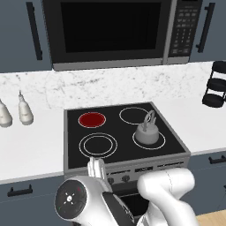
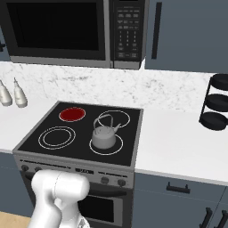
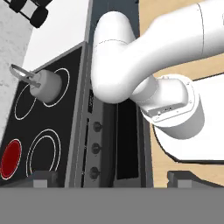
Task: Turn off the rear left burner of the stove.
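The stove [image 1: 172, 140] is a black glass cooktop on a grey steel body. Its rear left burner [image 1: 92, 119] glows as a solid red disc, also seen in the right base view [image 2: 72, 114] and low left in the hand view [image 3: 10, 158]. Small dark knobs [image 3: 95, 148] line the front panel above the dark oven door. My gripper [image 1: 96, 166] hovers at the stove's front edge, just above the left knobs, with nothing in it. In the hand view the gripper [image 3: 113, 179] is open, its fingertips [image 3: 43, 178] far apart.
A grey kettle [image 1: 148, 132] sits on the front right zone. The black microwave [image 1: 110, 31] hangs above the stove. Two white bottles [image 1: 25, 112] stand on the left counter, and a black tiered rack [image 1: 216, 86] on the right counter. My own white arm [image 2: 58, 191] crosses the oven door.
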Robot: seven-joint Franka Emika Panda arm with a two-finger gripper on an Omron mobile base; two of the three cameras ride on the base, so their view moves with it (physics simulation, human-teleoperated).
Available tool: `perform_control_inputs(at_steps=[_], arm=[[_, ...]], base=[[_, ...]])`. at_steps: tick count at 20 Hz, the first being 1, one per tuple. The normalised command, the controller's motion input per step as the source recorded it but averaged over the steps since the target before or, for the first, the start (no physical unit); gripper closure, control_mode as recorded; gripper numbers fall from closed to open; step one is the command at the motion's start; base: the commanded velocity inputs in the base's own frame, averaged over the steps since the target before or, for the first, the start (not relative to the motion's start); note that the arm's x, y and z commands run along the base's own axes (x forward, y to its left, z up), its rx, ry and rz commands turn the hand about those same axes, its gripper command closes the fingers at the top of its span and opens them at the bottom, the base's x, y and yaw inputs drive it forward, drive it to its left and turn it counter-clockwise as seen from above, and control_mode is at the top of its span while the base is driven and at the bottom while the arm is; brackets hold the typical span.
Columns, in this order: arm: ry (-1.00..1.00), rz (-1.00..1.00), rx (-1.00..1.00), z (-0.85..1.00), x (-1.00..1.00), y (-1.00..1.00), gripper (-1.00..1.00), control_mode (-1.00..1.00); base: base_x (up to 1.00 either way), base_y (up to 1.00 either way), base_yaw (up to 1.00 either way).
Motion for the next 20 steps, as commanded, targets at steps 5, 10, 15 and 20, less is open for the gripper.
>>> perform_control_inputs(at_steps=[5,10,15,20], arm=[[-0.26,0.0,0.13,-1.0,-0.14,-0.02,-1.0,-1.0],[-0.52,0.0,0.03,-1.0,0.0,-0.16,-1.0,-1.0],[-0.39,0.04,-0.06,-1.0,0.43,0.0,-1.0,-1.0],[-0.15,0.17,-0.1,-1.0,0.61,0.0,-1.0,-1.0]], base=[[0.0,0.0,0.0],[0.0,0.0,0.0],[0.0,0.0,0.0],[0.0,0.0,0.0]])
